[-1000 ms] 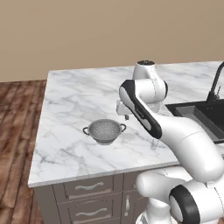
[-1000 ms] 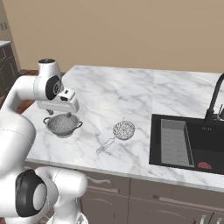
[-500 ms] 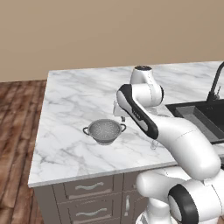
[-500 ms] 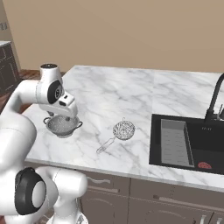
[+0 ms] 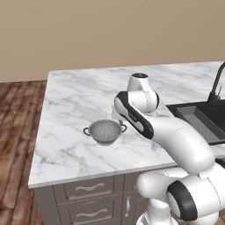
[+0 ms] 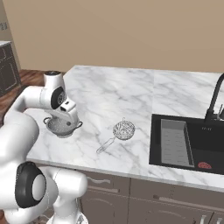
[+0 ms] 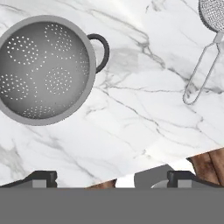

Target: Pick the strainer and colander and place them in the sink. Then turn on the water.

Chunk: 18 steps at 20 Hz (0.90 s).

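Marble counter [image 6: 131, 92] holds both pieces, none yet in the black sink [image 6: 205, 140]. Colander [image 5: 105, 131] near the front edge, strainer [image 6: 123, 130] well apart, toward the sink. Gripper [image 7: 111, 177] above the colander, fingers spread, empty. No water running. Everything left to do.

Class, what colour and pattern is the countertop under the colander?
White marble with grey veining; the countertop beside the colander shows best in the hand view.

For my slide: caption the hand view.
Colander and strainer lie apart on the marble counter below the hand.
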{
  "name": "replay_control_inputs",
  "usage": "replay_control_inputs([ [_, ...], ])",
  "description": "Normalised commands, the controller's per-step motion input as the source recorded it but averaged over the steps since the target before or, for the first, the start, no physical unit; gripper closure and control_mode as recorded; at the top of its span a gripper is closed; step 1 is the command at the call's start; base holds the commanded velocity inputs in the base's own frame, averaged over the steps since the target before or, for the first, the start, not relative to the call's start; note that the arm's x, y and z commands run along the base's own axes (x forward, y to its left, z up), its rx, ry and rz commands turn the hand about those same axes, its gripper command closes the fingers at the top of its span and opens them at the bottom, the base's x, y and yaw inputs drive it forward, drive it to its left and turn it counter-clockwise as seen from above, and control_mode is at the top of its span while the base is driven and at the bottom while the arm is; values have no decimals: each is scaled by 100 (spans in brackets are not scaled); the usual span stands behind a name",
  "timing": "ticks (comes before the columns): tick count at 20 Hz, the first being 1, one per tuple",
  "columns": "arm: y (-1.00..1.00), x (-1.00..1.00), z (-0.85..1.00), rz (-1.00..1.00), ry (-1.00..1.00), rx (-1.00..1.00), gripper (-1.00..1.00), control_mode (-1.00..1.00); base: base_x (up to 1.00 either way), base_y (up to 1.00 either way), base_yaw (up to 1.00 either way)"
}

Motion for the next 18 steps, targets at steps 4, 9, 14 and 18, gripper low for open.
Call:
replay_control_inputs([
  [4, 0, 15, -35, -12, 0, 3, -100, -100, 0, 0, 0],
  [9, 2, 14, -29, -12, 0, 3, -100, -100, 0, 0, 0],
  [14, 4, 12, -17, -10, 0, 1, -100, -100, 0, 0, 0],
  [18, 5, 5, -16, -9, 0, 0, -100, -100, 0, 0, 0],
])
